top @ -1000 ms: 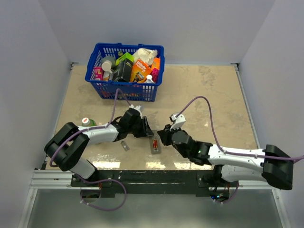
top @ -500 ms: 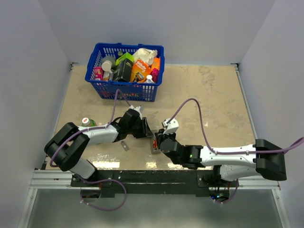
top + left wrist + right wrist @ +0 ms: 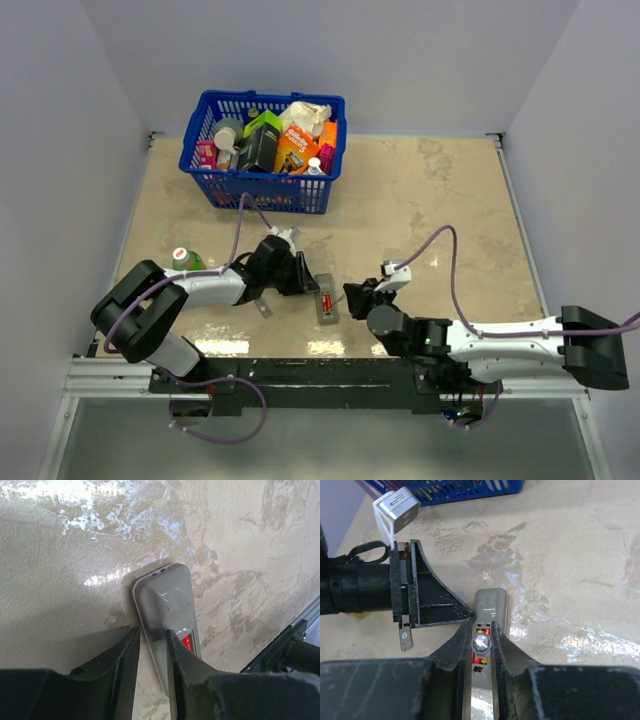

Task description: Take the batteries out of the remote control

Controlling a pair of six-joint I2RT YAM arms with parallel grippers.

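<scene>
one thin metal tool in the right gripper [image 3: 481, 626], over the remote control [image 3: 490, 602]

One remote control [image 3: 327, 306] on one bench [image 3: 450, 200]. Batteries [image 3: 481, 643]: likely two, the red sliver below the metal tool too cramped to count for certain. One small grey cover piece [image 3: 263, 308]. One blue basket [image 3: 262, 190], heaped with many packs. One green container [image 3: 183, 258]. Two arms, left arm [image 3: 205, 285] and right arm [image 3: 500, 340]; two claws, left claw [image 3: 151, 631] and right claw [image 3: 481, 626].

Back-up remote control [image 3: 167, 597] with red batteries [image 3: 186, 642]
</scene>
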